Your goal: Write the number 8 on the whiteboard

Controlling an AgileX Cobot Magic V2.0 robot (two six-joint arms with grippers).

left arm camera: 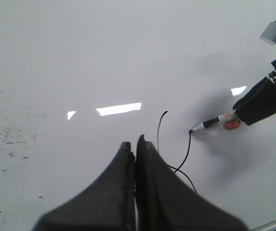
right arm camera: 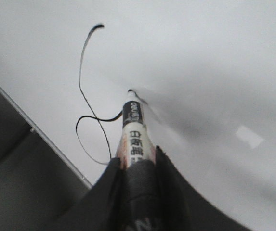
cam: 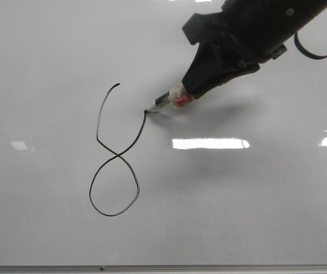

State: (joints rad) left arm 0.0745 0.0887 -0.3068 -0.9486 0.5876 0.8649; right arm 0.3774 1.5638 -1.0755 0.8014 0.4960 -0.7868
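Note:
A thin black line of the number 8 [cam: 117, 171] is on the glossy whiteboard [cam: 237, 217]: a closed lower loop, and an upper part open between a hooked tail at top left and the line's end at right. My right gripper [cam: 193, 91] is shut on a white marker [cam: 173, 98] with a red band, its tip touching the line's right end. The marker [right arm camera: 134, 137] and the line [right arm camera: 87, 103] also show in the right wrist view. My left gripper [left arm camera: 134, 143] is shut and empty above the board, beside the figure [left arm camera: 163, 139].
Bright rectangular glare patches [cam: 210, 143] lie on the board right of the figure. A thin grey metal edge strip [cam: 163, 268] runs along the near edge. Small dark smudges [left arm camera: 12, 134] mark the board in the left wrist view.

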